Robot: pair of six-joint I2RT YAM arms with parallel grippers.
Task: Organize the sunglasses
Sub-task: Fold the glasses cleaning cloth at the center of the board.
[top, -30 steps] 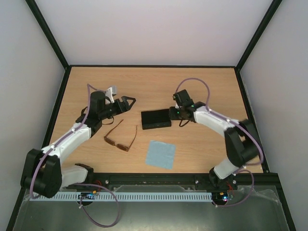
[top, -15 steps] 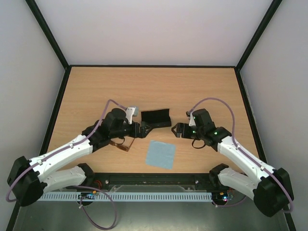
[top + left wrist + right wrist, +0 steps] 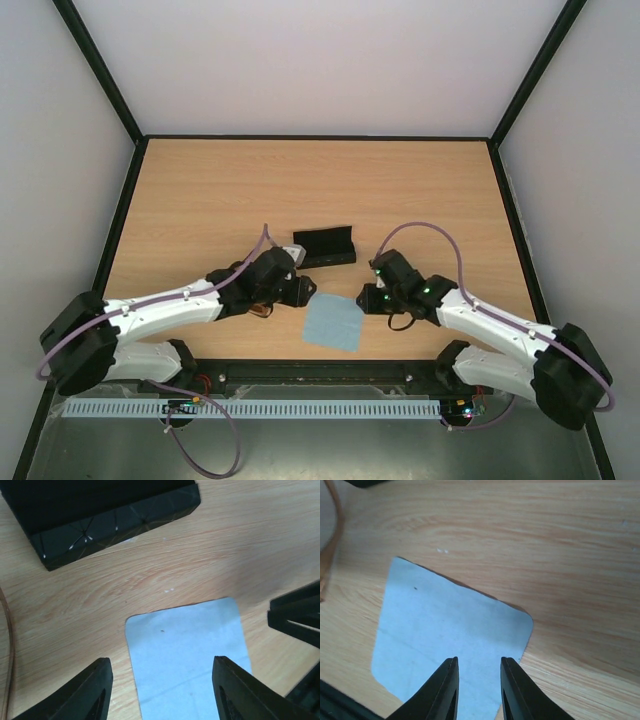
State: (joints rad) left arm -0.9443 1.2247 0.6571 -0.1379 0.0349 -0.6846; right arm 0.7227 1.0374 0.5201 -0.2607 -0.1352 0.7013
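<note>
**Both grippers closed in on the cloth, sunglasses half buried under left arm**

Both arms have pulled in toward the near edge since half a second ago. The left gripper (image 3: 161,660) has slid right to the cloth's left side and the right gripper (image 3: 479,659) has slid left to the cloth's right side. The case hasn't shifted.

- Left fingers: black, wedge-shaped, well apart, nothing between them. Just cloth and wood below.
- Right fingers: smooth black, tapered, only a narrow gap. Not pinching anything I can see. They sit over the cloth near its edge, and I can't tell if they touch it.
- Cloth (image 3: 333,322): light blue, flat, matte, square with rounded corners, one tiny dark speck. It lies between the two grippers, rotated slightly against the table edge.
- Sunglasses (image 3: 338,530): left of the cloth, mostly hidden under the left wrist in the top view. Only a thin, curved, translucent amber-brown strip shows at the left border of each wrist view. It's just beside the cloth, not on it.
- Case (image 3: 115,517): slim black rectangle, side wall with a faceted triangle pattern. It sits beyond the cloth, near it but not touching.
- Table (image 3: 200,190): light wood-grain laminate, black rim.
</note>
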